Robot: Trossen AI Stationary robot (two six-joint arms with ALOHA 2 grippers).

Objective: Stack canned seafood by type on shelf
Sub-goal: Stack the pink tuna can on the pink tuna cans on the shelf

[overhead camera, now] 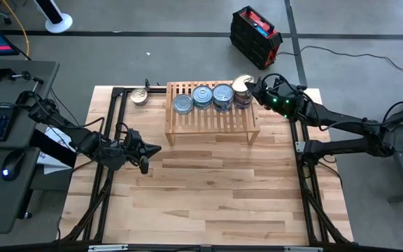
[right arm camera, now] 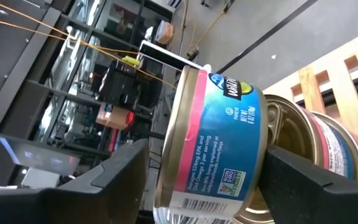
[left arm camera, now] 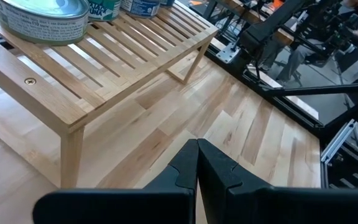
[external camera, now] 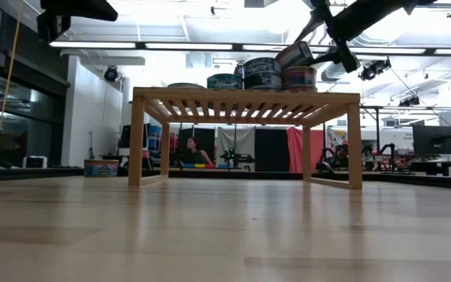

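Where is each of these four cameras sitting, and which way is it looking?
High: above, straight down on table, both arms.
Low: at tabletop height, looking level under the shelf; right arm enters from above.
Left wrist: on the left arm, facing the shelf past its shut left hand.
Right wrist: on the right arm, its right hand around a tilted tin.
Shared: high and low both show the shelf's tins.

Tins (overhead camera: 203,96) are crowding the shelf's (overhead camera: 212,126) back half, its front slats lying bare; the right end effector (overhead camera: 247,89) is blocking the right end, and the surface (overhead camera: 208,189) in front is sitting open.
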